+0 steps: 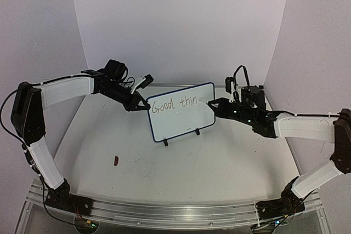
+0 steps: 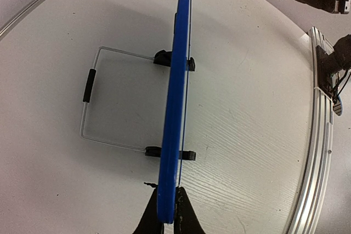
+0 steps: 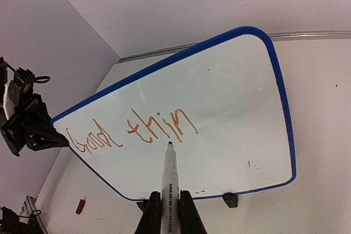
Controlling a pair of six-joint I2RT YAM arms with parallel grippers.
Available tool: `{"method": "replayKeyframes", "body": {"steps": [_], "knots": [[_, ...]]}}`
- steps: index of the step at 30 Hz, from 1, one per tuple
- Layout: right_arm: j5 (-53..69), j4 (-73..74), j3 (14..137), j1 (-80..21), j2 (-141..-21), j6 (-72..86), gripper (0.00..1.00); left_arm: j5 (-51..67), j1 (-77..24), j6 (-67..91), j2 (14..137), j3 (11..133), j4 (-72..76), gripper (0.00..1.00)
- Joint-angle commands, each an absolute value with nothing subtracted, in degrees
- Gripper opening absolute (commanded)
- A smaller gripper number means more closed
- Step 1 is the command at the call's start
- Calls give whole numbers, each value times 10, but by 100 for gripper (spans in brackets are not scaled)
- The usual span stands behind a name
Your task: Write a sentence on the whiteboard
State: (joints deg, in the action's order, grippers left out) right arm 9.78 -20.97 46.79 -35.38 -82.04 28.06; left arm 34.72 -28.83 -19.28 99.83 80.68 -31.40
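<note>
The whiteboard (image 1: 184, 119) stands upright on two black feet at mid-table, blue-rimmed. The sentence (image 1: 174, 104) reads "Good thin" on one line; in the right wrist view (image 3: 131, 130) it looks orange-brown. My left gripper (image 1: 143, 105) is shut on the board's left edge; the left wrist view shows the board edge-on (image 2: 176, 80) between the fingertips (image 2: 148, 217). My right gripper (image 1: 215, 104) is shut on a white marker (image 3: 169, 179). Its tip points at the board just below the "n". I cannot tell if it touches.
A small red marker cap (image 1: 115, 161) lies on the table front left of the board, also in the right wrist view (image 3: 80, 206). A wire stand (image 2: 88, 86) props the board from behind. An aluminium rail (image 1: 175, 212) runs along the near edge.
</note>
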Motion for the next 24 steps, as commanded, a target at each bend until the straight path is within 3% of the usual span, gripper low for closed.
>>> {"method": "replayKeyframes", "body": {"steps": [1, 24], "knots": [[173, -237, 459, -327, -817, 274, 0, 277, -293, -222, 1023, 803, -358, 0], [213, -317, 511, -282, -914, 310, 0, 275, -293, -223, 1026, 803, -359, 0]]}}
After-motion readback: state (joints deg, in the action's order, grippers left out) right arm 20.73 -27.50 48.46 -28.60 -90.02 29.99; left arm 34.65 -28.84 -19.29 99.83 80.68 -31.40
